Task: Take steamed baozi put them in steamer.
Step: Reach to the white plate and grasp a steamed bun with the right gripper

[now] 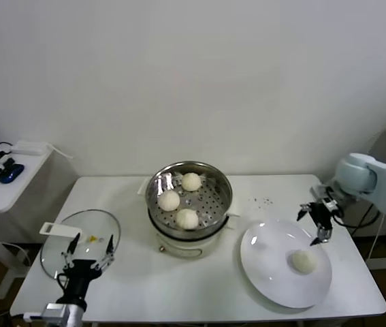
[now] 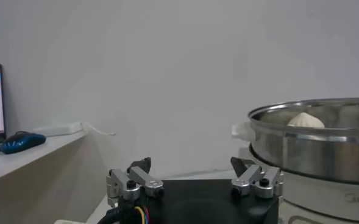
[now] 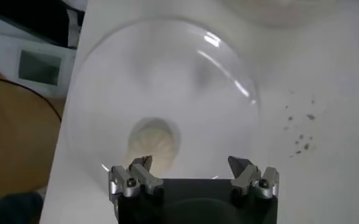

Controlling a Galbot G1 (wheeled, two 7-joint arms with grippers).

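Hovering with jaws spread wide above the white plate (image 1: pixel 267 269) near the table's right front corner, right gripper (image 1: pixel 317 221) just behind and above the last steamed baozi (image 1: pixel 303 261), nothing between; three others in the steamer (image 1: pixel 157 204) mid-table; left gripper (image 1: pixel 89 251) parked open at front left beside the glass lid (image 1: pixel 56 248).

A bare office or lab room: plain white wall (image 1: pixel 193 75), white tabletop (image 1: pixel 145 279), a side desk (image 1: pixel 2 191) with computer mouse (image 1: pixel 10 172), and cables trailing near the floor.
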